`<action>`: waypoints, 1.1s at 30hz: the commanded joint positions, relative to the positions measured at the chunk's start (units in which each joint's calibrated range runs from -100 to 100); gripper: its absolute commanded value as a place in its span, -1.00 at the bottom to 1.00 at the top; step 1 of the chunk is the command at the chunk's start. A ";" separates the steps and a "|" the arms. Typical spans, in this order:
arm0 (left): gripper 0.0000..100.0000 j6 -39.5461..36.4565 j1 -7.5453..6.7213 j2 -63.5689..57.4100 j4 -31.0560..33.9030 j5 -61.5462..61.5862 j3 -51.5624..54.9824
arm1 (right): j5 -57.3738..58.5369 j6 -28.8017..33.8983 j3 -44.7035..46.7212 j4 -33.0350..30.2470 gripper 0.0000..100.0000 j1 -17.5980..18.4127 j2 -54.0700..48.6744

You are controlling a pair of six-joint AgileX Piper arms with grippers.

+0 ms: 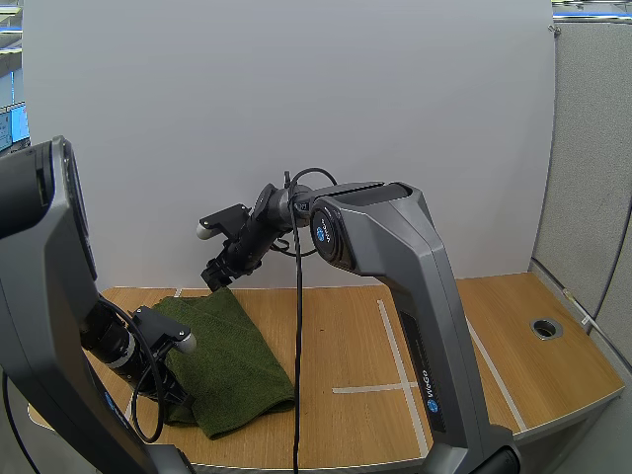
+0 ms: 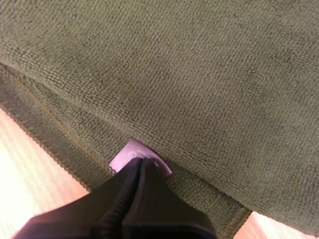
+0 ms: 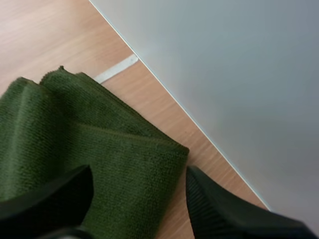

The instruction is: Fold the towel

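My left end effector (image 2: 143,162) was pressed together, its tips at the label (image 2: 130,153) by the towel's (image 1: 232,360) near left edge. My right end effector (image 3: 139,172) was spread wide, straddling the towel's far corner. The towel lay folded on the left of the surface (image 1: 346,336), with open wood to its right.

High view: from behind and above the arm bases, facing forward and down over the table (image 1: 513,336); widest, farthest back.
Left wrist view: very near, facing down onto the towel (image 2: 199,74) at its near-left edge.
Right wrist view: near, over the towel's far corner, facing the wall (image 3: 239,74).
Shared: the towel, in all three.
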 commanded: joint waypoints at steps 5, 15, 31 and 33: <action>-1.00 -0.31 0.02 1.99 0.66 -5.57 0.95 | -3.57 -0.44 0.16 0.22 0.78 -0.14 2.18; -1.00 -0.31 0.02 1.99 0.66 -5.57 0.95 | -6.04 -0.44 0.16 0.22 0.21 -0.14 2.67; -1.00 -0.31 0.02 1.73 0.66 -4.92 0.95 | -4.90 -0.44 0.61 -0.67 -1.00 -0.21 2.71; -1.00 -0.99 0.02 0.43 0.66 -3.97 0.39 | -4.40 -0.44 0.61 -1.25 -1.00 -0.40 2.71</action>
